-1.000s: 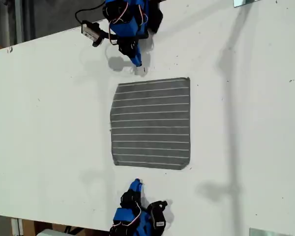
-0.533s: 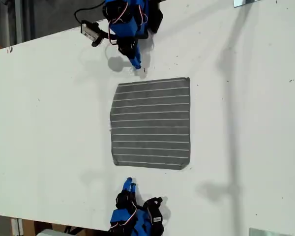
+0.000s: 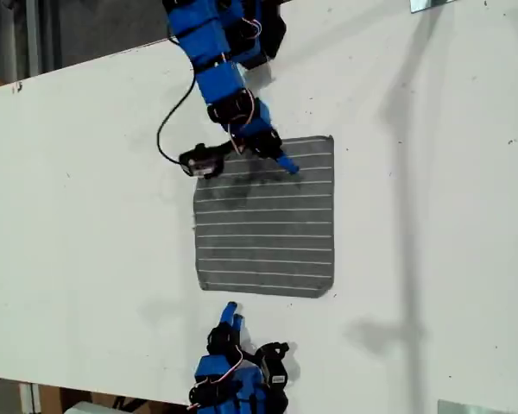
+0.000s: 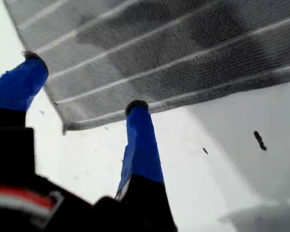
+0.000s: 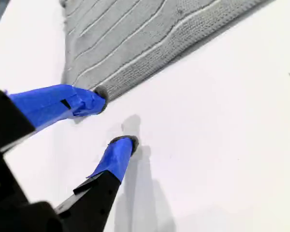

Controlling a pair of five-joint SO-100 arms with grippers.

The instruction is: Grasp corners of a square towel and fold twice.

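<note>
— We had the white table [image 3: 432, 216] filling the exterior view, and the towel [image 3: 268, 233] lay flat and unfolded in the middle of it, stripes running across.

— Right, and we saw an arm at each end. From the top of the exterior view my first gripper [image 3: 287, 166] was out over the towel's upper strip, its black cable [image 3: 168, 129] looping beside it.

— Fingers there?

— Spread wide, nothing between them. In the first wrist view my first gripper [image 4: 83, 82] had one fingertip at the hem and the other at the side edge, with a corner [image 4: 65, 126] showing between them. We couldn't tell whether the tips touched the cloth.

— And at the bottom of the exterior view?

— My second gripper [image 3: 230, 309] sat on bare table just below the towel's lower edge. We saw it clearly in the second wrist view: my second gripper [image 5: 114, 117] parted, empty, the upper fingertip right at the towel's edge near a corner [image 5: 70, 83], the lower one over bare table.
</note>
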